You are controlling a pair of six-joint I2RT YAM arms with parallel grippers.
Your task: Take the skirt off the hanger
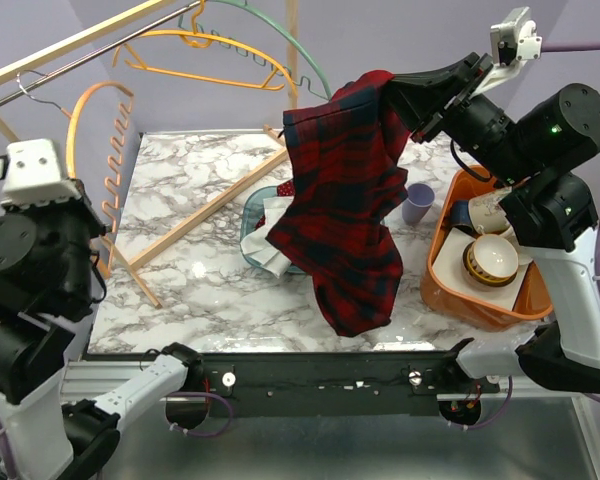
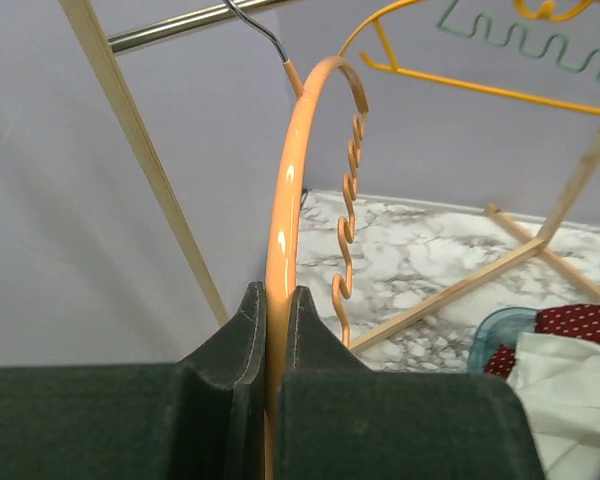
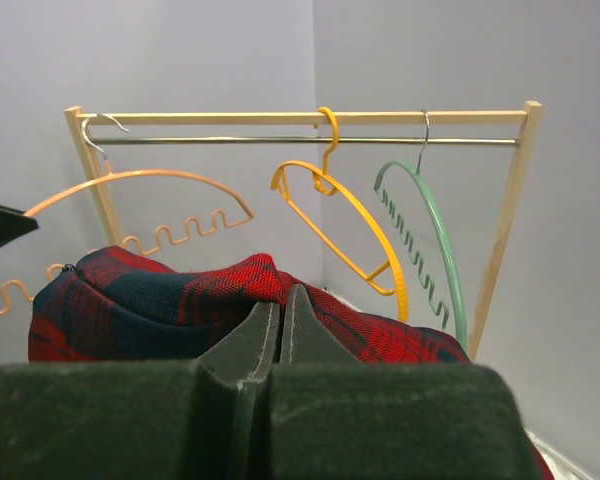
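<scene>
The right gripper point(image 1: 392, 95), jaws pinched together on a fold of fabric, holds the red-and-navy plaid skirt point(image 1: 340, 200) aloft by its upper edge above the far right part of the marble table point(image 1: 200, 270). The skirt hangs clear of every hanger and drapes downward in front of a teal container point(image 1: 252, 215), its lower hem reaching low near the table's front edge; whether it touches the surface cannot be told.

On the other side, the left gripper point(image 2: 277, 300) is clamped on the curved arm of the orange hanger point(image 2: 285, 180), the thin rim caught between its two dark fingers. That hanger, bare of clothing, hooks onto the metal rod point(image 3: 280, 140) of a wooden rack point(image 3: 300, 117), with its wavy lower bar facing the table.

Further along the same rod hang a yellow hanger point(image 3: 372, 232) and a green hanger point(image 3: 442, 225), both bare. White cloth and a red dotted piece spill from the teal container. A purple cup point(image 1: 417, 203) stands just beside the skirt, and an orange bin point(image 1: 438, 285) at the right edge holds stacked bowls point(image 1: 490, 260).
</scene>
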